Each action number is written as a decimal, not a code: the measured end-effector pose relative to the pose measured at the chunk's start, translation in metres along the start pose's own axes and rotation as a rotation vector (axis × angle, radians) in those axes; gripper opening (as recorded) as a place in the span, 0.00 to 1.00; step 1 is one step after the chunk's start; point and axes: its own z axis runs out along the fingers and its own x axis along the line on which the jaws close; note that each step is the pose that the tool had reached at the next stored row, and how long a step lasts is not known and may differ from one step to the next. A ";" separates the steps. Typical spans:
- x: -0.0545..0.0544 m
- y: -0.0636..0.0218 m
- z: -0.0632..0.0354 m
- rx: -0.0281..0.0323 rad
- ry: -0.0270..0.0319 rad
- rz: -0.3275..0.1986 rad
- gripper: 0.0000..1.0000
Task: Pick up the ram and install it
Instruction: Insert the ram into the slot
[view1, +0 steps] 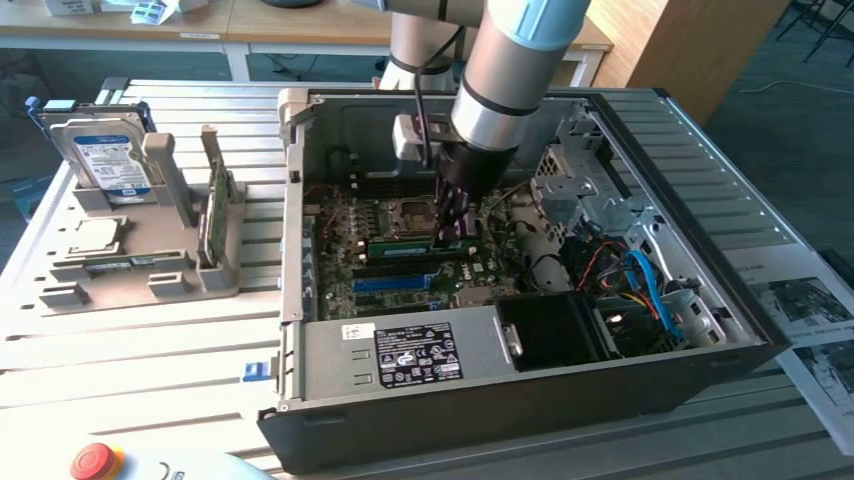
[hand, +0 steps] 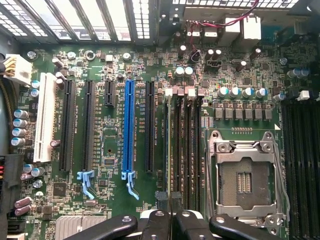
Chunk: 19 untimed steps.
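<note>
The hand (hand: 171, 222) hung low inside the open computer case (view1: 534, 420), just above the motherboard (hand: 115, 65), its fingers (hand: 156, 225) drawn almost together and pinching the ram (view1: 400, 243), which stood on edge directly beneath it along the memory slots (hand: 192, 150).

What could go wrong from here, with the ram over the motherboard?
1. The gripper looks shut on the ram, which is edge-on over the memory slots. If it sits slightly off one slot, pressing down may jam or bend it.
2. The open CPU socket lies right beside those slots, so a sideways slip could strike its exposed contacts.
</note>
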 end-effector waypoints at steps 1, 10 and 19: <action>0.000 0.0000 0.0002 0.0000 0.0000 0.000 0.12; 0.000 -0.0003 0.0021 0.0000 0.0000 0.000 0.12; 0.000 -0.0003 0.0021 0.0000 0.0000 0.000 0.12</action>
